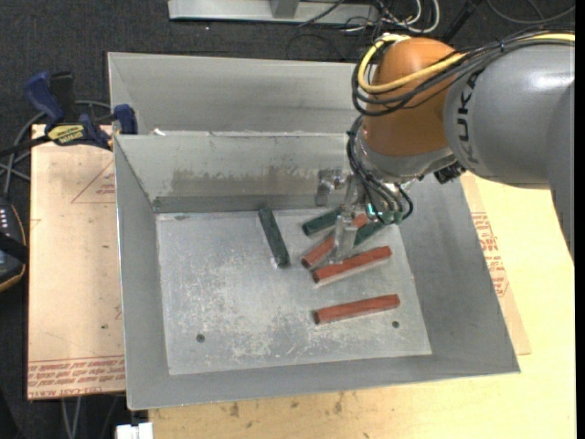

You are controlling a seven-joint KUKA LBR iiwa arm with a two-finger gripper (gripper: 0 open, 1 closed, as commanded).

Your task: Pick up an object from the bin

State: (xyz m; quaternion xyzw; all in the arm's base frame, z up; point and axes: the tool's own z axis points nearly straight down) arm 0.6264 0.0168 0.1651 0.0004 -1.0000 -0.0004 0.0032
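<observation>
1. Surveying the grey bin [137, 291]: sloped walls, flat floor. I keep the arm [521, 108] off the rear wall.
2. Under its wrist, the gripper [347, 233] sits low over a small heap right of the floor's centre. Whether it is apart or together I cannot tell.
3. The heap holds a long red-brown bar [354, 262], a short red-brown piece [317, 251] and dark green bars [320, 220], all crossing. I judge a straight descent best, squeezing one bar across its narrow side.
4. The lone red-brown bar [356, 309] and the grey-green bar [272, 236] lie apart and are easier fallbacks.
</observation>
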